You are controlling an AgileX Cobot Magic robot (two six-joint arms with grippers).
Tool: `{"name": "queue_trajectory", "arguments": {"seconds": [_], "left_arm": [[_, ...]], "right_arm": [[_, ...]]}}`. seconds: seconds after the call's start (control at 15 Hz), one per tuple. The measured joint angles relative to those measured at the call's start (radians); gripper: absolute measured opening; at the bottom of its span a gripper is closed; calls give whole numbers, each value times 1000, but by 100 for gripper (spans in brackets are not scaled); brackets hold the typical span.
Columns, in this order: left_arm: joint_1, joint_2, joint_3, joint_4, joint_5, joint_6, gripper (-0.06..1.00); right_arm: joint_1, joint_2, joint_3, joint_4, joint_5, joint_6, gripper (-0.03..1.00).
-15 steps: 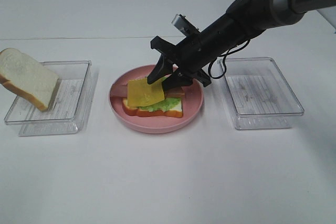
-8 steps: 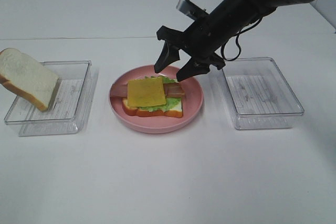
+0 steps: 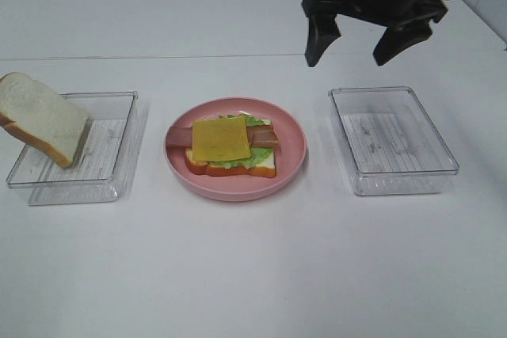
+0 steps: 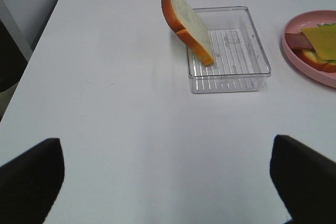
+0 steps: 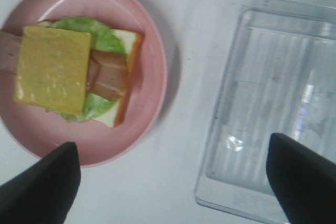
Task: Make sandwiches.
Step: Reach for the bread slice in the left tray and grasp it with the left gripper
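Pink round plate [image 3: 293,156] at bench [image 3: 253,275] centre holds the open sandwich stack [image 3: 222,138], reddish-brown bacon strips [image 3: 264,137] lying parallel to the front edge, open bench in front. Right tool [image 3: 347,59], near the far edge, and left tool [image 4: 168,179] gape wide, empty.

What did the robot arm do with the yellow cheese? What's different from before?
The right gripper let go of the cheese square, which now lies flat on the bacon. The gripper then rose up and away from the pink plate, jaws open, to a spot behind the right-hand tray. The bread slice leaning in the left tray and the plate did not move.
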Motion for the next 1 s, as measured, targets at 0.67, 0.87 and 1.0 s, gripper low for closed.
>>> {"name": "queue_trajectory", "arguments": {"seconds": [0.67,0.87,1.0], "left_arm": [[0,0,0,0,0,0,99],[0,0,0,0,0,0,99],[0,0,0,0,0,0,99]], "right_arm": [[-288,-40,35,-73,185,-20,92],[-288,-206,260,-74,150,-20,92],[-288,-332,385,-74,122,-20,91]]}}
